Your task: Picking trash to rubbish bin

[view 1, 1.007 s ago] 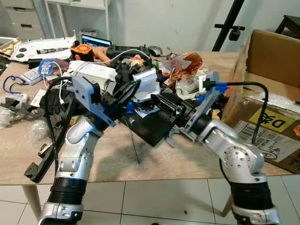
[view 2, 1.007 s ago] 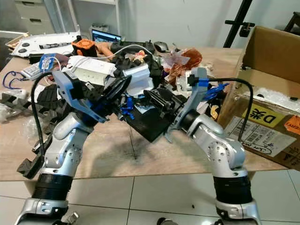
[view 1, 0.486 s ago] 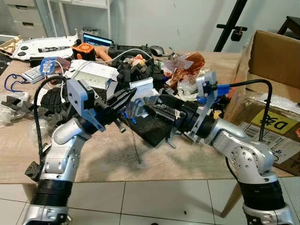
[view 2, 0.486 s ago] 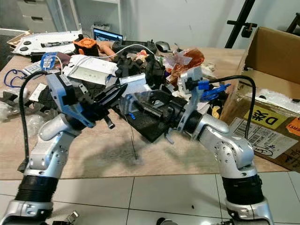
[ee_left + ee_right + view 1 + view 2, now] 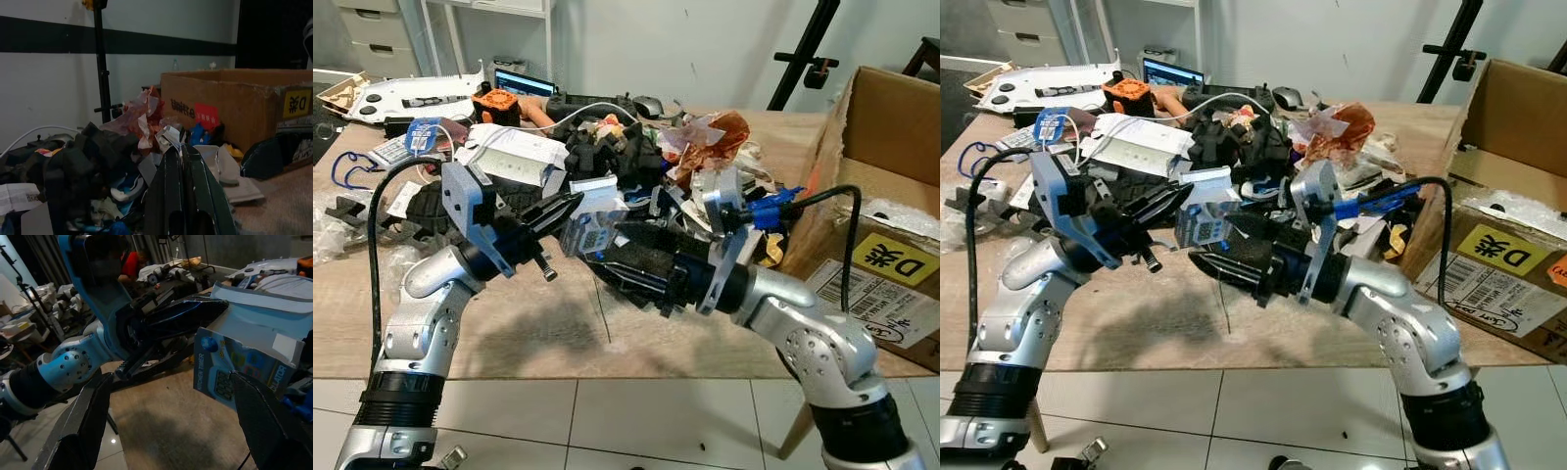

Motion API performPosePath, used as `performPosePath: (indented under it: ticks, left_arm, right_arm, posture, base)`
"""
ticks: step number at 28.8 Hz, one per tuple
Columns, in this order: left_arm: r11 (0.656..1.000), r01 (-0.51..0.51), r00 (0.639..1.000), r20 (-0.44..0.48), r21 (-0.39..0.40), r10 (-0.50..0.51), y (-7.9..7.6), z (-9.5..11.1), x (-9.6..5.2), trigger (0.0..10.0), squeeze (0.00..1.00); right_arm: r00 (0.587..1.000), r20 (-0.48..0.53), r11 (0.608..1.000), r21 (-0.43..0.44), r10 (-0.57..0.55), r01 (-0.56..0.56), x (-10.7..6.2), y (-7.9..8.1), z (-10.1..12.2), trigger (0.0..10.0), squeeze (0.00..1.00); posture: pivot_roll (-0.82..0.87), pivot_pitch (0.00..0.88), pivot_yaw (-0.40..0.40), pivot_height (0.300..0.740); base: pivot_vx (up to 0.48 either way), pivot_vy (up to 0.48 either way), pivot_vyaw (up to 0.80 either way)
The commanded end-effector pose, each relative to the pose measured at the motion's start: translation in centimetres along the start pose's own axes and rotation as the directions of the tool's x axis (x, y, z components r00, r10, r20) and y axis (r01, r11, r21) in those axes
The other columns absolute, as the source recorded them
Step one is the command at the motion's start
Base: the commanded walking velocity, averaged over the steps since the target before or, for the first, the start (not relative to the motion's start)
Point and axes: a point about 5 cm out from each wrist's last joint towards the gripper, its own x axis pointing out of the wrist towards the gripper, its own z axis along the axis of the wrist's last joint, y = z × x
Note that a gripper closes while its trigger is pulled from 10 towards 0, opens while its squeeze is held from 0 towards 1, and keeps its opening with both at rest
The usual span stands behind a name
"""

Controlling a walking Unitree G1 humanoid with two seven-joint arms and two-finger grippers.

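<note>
Trash covers the far half of the wooden bench (image 5: 558, 328), and the piece in play is a small blue-and-white printed box (image 5: 1201, 217), held up above the bench's near-middle. The left gripper (image 5: 570, 205) comes in from the bench's left side with its jaws closed together, tips touching the box's upper left edge; the left wrist view shows the two fingers (image 5: 195, 191) pressed flat against each other. Whether they actually pinch the cardboard cannot be told. The right gripper (image 5: 1234, 257) reaches in from the right, low over the near-middle of the bench, jaws spread wide; in the right wrist view its two fingers (image 5: 80, 426) stand well apart with the box beyond the right-hand one, and no contact can be seen.

Behind the box lies the heap of trash (image 5: 636, 162): black foam pieces, crumpled brown and clear wrappers (image 5: 710, 137), white paper and cables, spreading toward the far edge. A large cardboard carton (image 5: 881, 186) stands at the right edge, open side facing up, with a yellow label on its flap. Near the far left corner sit an orange-and-black device (image 5: 497, 103) and a white tray-like panel (image 5: 406, 95).
</note>
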Motion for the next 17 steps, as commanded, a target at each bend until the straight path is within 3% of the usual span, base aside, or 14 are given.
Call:
performPosePath:
  ticks: [1,3,6,10,11,17]
  left_arm:
    - [1.0,0.006,1.0,-0.023,0.03,-0.006,0.1,0.0,-0.1,0.0,0.0]
    - [0.998,-0.041,0.999,-0.032,0.045,0.042,0.9,0.0,-0.3,0.0,0.0]
    - [0.998,-0.062,0.996,-0.069,-0.015,0.061,1.6,-1.2,-1.5,0.0,0.0]
    - [0.997,-0.054,0.994,-0.094,-0.062,0.049,1.6,-1.8,-2.2,0.0,0.0]
    - [0.993,-0.045,0.993,-0.116,-0.113,0.032,1.5,-2.2,-2.9,0.0,0.0]
    - [0.986,0.027,0.989,-0.136,-0.166,-0.05,0.7,-2.4,-3.3,0.0,0.0]
  right_arm:
    - [1.0,-0.001,0.999,-0.029,0.021,-0.021,-0.1,0.5,0.1,10.0,0.0]
    - [1.0,0.002,0.999,-0.038,0.019,-0.018,-0.2,0.6,0.1,10.0,0.0]
    - [0.999,-0.051,0.999,-0.047,-0.011,0.009,-0.4,0.8,-1.4,10.0,0.0]
    - [0.997,-0.072,0.997,-0.064,-0.036,0.032,-0.9,1.0,-2.1,10.0,0.0]
    - [0.996,-0.055,0.995,-0.072,-0.071,0.066,-1.5,0.9,-2.5,10.0,0.0]
    - [0.988,-0.007,0.982,-0.105,-0.157,0.155,-3.0,0.1,-2.5,10.0,0.0]
  posture:
    - [0.04,0.153,-0.031,0.74]
    - [0.04,0.143,-0.014,0.74]
    - [0.03,0.165,-0.022,0.74]
    - [0.02,0.159,-0.025,0.74]
    - [0.01,0.158,-0.023,0.74]
    - [0.01,0.163,-0.023,0.74]
  base:
    - [0.0,0.0,0.0]
    - [0.0,0.0,0.0]
    - [0.0,0.0,0.0]
    - [0.0,0.0,0.0]
    - [0.0,0.0,0.0]
    - [0.0,0.0,0.0]
